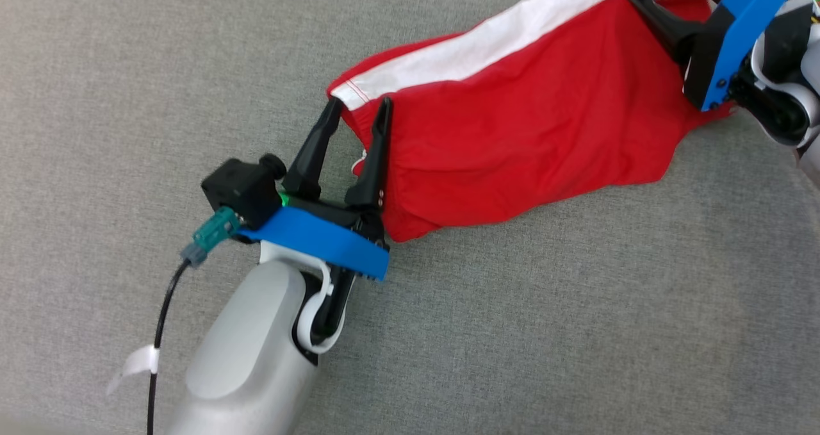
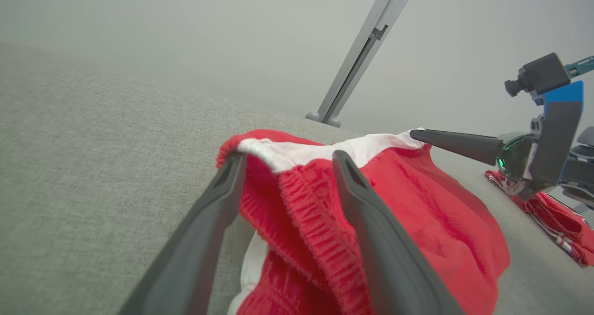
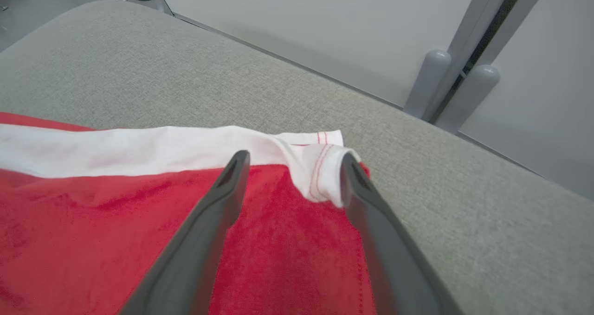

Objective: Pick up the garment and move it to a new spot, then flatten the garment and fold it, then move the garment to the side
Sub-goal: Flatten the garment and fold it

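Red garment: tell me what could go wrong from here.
1. Both tools stand open, but the left tool straddles the ribbed waistband and the right tool straddles the curled white hem corner. Lifting away could snag the garment and drag it out of place.
2. The garment lies slightly wrinkled on the grey table top. Folding before flattening would likely set creases.

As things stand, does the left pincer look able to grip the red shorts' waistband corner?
Probably yes: the left pincer stands open, its fingers straddling the waistband corner of the red shorts, with nothing else between them.
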